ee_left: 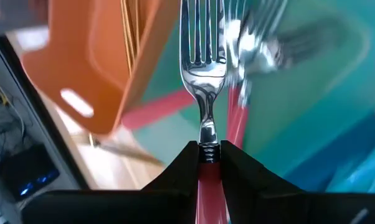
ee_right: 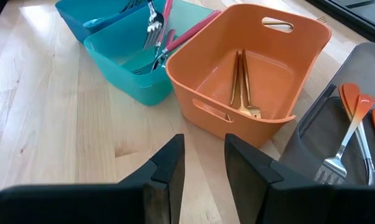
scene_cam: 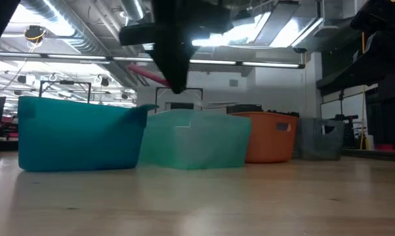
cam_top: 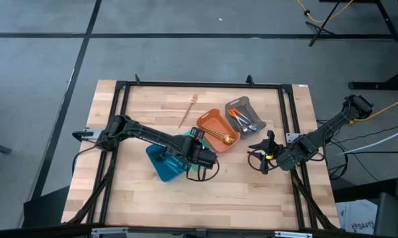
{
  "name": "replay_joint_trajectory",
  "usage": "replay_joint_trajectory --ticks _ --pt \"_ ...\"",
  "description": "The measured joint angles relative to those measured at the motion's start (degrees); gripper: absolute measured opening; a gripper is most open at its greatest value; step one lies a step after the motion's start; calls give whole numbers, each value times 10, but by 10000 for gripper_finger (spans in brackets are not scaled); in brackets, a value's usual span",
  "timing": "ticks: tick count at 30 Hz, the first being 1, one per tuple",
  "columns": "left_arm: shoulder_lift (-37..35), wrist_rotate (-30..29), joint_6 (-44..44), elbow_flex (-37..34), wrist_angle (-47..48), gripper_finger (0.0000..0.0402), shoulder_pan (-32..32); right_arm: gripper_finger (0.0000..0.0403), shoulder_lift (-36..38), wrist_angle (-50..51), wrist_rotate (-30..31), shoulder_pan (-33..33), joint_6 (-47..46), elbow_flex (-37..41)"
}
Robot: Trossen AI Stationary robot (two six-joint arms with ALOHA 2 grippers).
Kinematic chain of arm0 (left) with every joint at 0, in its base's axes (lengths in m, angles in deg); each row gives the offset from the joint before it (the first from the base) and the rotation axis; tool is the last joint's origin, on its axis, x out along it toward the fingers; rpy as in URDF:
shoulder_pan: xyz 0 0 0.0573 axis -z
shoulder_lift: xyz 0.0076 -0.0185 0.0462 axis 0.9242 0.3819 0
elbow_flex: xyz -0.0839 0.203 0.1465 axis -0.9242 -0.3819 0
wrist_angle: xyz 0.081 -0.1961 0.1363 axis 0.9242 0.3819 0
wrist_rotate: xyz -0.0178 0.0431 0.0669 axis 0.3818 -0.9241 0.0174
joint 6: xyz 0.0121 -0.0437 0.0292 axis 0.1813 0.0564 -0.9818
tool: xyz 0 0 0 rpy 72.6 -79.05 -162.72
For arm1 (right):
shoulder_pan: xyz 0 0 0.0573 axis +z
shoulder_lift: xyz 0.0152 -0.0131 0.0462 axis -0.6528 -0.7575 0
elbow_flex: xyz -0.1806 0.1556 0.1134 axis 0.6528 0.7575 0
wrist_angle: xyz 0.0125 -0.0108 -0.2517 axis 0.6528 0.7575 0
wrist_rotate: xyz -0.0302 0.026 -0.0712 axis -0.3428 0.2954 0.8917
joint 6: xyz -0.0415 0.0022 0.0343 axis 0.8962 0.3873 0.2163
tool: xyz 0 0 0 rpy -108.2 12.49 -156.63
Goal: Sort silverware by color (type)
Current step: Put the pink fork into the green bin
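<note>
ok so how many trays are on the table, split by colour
blue tray: 1
teal tray: 1
orange tray: 1
grey tray: 1
total: 4 trays

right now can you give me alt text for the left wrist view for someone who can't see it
The left hand is shut on the neck of a red-handled metal fork, tines pointing away. Beyond it lie more red-handled utensils in a pale teal plastic tray, with the corner of an orange plastic tray beside it.
</note>
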Motion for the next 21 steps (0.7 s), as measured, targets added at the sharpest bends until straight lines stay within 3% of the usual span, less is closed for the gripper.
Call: replay_joint_trajectory --ticks 7,16,21 --pt "0 7 -33 0 41 45 -9 106 0 0 0 0 0 0" --pt "0 80 -107 -43 -45 47 -22 106 0 0 0 0 0 0" --pt "0 85 -119 -69 -69 47 -27 106 0 0 0 0 0 0"
